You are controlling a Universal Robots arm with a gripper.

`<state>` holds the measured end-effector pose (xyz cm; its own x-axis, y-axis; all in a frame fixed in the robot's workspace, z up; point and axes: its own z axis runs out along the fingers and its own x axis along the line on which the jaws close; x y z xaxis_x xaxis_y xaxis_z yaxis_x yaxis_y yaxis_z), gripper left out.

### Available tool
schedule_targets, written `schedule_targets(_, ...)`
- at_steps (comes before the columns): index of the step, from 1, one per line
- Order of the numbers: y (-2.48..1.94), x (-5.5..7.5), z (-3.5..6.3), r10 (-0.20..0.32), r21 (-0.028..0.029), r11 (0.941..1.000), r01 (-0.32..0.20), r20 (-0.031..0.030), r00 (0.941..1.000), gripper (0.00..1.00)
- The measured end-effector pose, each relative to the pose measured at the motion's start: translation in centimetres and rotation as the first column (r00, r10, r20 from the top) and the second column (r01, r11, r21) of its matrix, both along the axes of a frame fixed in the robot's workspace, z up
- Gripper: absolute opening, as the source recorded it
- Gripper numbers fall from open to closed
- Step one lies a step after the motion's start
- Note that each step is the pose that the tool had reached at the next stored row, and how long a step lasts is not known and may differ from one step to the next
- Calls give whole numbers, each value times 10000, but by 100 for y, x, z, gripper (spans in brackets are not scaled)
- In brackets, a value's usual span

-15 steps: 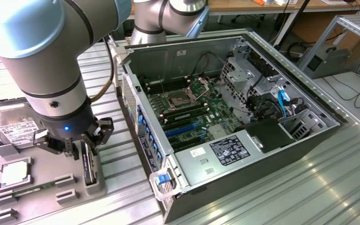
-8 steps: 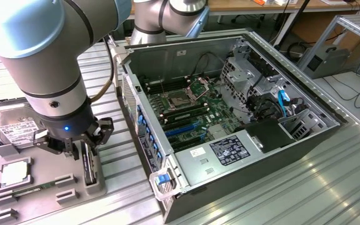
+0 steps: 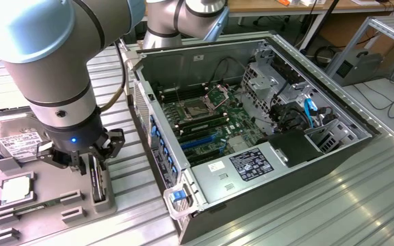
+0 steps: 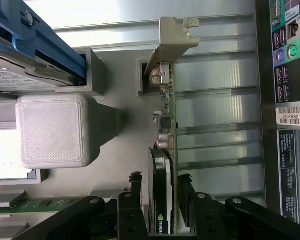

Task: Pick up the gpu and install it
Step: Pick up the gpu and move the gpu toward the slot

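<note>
Outside, exterior view: gripper (image 3: 90,163) down over grey holder (image 3: 46,205) on desk (image 3: 361,205), at exterior view's left of open PC case (image 3: 252,128); gpu (image 3: 97,182) stands on edge in holder slot. Hard drive (image 3: 16,141) behind. Wrist view: fingers (image 4: 135,192) straddle gpu (image 4: 166,150), one per face, not yet closed on it; bracket (image 4: 172,37) at far end.

Gpu (image 4: 166,150) upright on edge in grey holder (image 3: 102,197).

Green-and-black gpu (image 4: 166,150), silvery bracket (image 4: 172,37), grey holder (image 4: 52,131)
</note>
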<state>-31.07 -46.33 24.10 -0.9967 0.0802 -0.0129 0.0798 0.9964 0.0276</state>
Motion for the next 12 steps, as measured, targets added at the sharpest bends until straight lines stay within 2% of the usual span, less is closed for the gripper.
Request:
schedule_targets(8,0,29,1,1,0,10000,-1,-129,9999,42)
schedule_targets(12,0,38,0,0,0,10000,0,-149,9999,42)
